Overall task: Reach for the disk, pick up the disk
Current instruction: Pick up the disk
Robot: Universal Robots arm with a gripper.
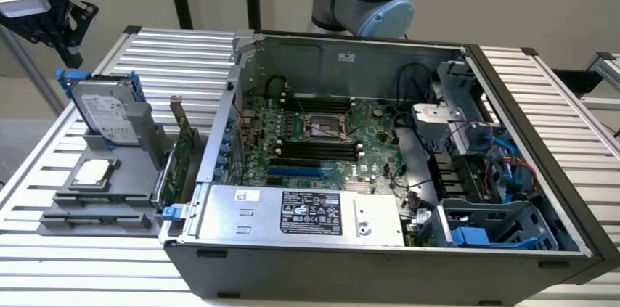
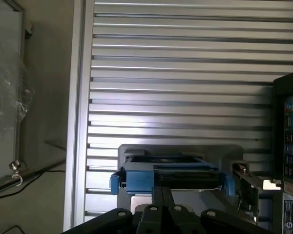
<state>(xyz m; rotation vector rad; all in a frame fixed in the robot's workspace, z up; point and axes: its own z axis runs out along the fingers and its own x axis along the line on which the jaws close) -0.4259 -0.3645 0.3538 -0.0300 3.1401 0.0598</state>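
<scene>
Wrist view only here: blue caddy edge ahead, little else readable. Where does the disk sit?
Observer: The disk leans label-up in a grey rack on the slatted table, on the exterior view's left of the open PC case.
Operator: Gripper touching it?
Observer: No. The gripper hangs above and beyond the disk's upper end, apart from it, jaws shut, holding nothing.
Operator: Anything else on that rack?
Observer: A small square CPU chip lies flat just in front of the disk.

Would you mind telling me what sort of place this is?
Probably a robotics lab bench for computer disassembly: an opened desktop tower on a slatted table, the disk propped in a grey fixture beside it.
</scene>
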